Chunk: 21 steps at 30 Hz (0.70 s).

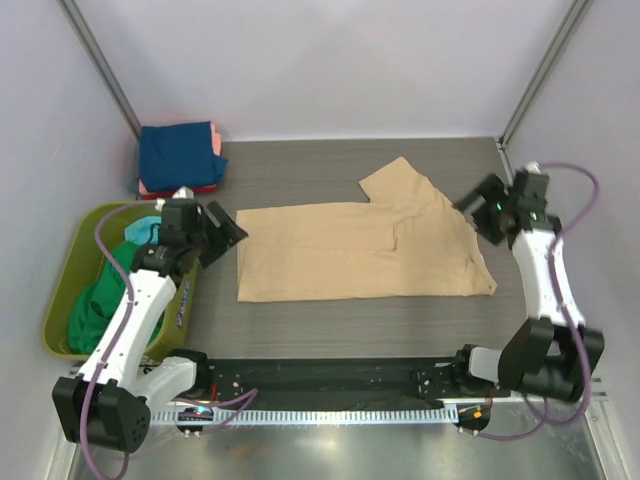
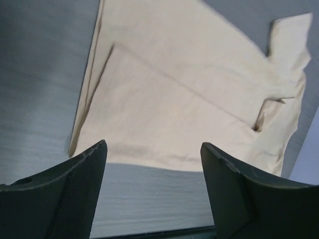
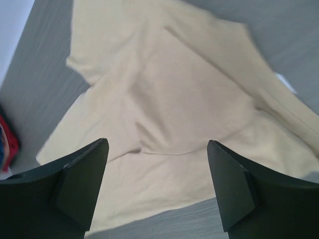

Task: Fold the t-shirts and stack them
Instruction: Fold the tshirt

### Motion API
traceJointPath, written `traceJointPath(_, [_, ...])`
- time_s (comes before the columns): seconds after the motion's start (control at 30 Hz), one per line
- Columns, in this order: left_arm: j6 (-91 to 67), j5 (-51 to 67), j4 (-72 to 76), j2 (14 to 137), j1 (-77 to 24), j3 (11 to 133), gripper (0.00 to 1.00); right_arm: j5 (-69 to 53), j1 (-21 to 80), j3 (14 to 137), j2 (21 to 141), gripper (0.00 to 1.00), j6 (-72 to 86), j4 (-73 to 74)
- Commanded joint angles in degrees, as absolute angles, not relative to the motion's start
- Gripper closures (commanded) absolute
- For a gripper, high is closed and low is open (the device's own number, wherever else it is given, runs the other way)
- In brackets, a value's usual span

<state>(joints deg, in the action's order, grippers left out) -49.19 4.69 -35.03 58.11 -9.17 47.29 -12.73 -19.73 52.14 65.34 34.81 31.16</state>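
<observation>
Tan t-shirt (image 1: 360,250), long axis left-right, collar end right, partly folded

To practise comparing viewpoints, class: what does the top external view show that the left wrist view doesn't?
Only top external: the olive bin holding green shirts, the folded stack at back left, and the right arm. Only left wrist: its own open fingers up close. Both: the tan t-shirt lying on the table.

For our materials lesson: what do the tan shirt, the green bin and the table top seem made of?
Tan shirt: soft matte cloth, perhaps cotton; it lies in folds and creases.
Green bin: likely plastic; stiff, even rim, smooth walls.
Table top: grey, fine streaked grain, perhaps laminate.
</observation>
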Motion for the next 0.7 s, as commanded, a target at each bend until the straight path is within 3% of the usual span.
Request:
traceJointPath(0.0, [-37.65, 2.29, -39.54, 58.53, -8.7, 56.94, 0.23, -8.71, -8.37, 69.97, 78.28, 0.13, 28.75, 30.48])
traceJointPath(0.17, [-29.9, -4.21, -48.59, 60.82, -8.7, 63.8, 0.22, -3.34, -0.98, 91.63, 99.02, 0.12, 21.28, 34.19])
traceJointPath(0.37, [-25.84, -10.44, -45.54, 57.93, -8.79, 59.43, 0.23, 3.77, 2.81, 122.45, 124.34, 0.12, 14.6, 37.44])
traceJointPath(0.57, [-25.66, -12.65, -42.72, 53.53, -8.88, 54.23, 0.23, 2.9, 3.16, 142.08, 142.54, 0.12, 13.27, 38.32])
traceJointPath(0.67, [-25.58, -13.44, -40.61, 51.42, -8.96, 51.95, 0.23, 3.6, 4.74, 145.8, 147.72, 0.12, 12.57, 37.62])
